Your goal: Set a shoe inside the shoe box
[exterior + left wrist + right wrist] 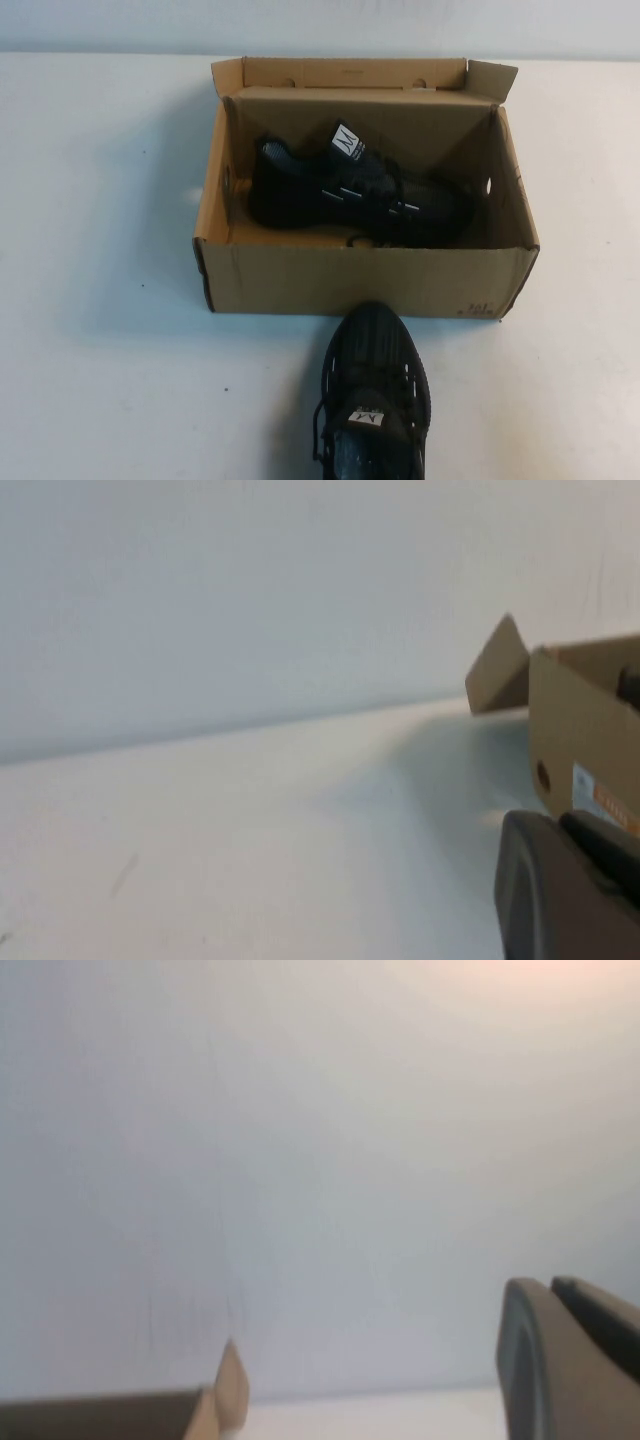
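Shoe [350, 190] lies inside the open shoe box [350, 280], its twin [375, 400] on the tabletop [100, 200] just outside. Left gripper [570, 890] sits beside the box, right gripper [570, 1360] above it; both are shut, holding nothing.

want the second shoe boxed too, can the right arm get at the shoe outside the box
Probably yes: the shoe lies bare on the table against the box front, nothing over it. Right gripper and left gripper show only in wrist views, off to the sides.
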`<act>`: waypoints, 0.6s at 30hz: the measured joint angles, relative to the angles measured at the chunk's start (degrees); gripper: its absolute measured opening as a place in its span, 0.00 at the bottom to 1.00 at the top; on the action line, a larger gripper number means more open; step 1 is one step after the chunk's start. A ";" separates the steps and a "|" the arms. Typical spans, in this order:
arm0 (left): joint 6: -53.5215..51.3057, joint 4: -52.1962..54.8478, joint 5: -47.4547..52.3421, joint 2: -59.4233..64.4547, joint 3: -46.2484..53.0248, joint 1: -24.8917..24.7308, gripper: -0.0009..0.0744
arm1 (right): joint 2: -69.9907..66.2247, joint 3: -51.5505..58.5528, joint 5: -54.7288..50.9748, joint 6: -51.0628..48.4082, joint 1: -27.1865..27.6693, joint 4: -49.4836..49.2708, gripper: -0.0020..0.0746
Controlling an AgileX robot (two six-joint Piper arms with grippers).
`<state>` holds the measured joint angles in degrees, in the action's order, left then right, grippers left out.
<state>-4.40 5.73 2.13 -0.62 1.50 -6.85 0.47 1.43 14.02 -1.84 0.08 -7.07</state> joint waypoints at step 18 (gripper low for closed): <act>11.50 0.00 -20.48 0.00 0.00 0.00 0.01 | 0.09 0.00 30.47 0.11 0.00 -0.94 0.01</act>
<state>7.10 5.73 -18.34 -0.62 1.50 -6.85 0.56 1.43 44.49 -1.73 0.08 -8.01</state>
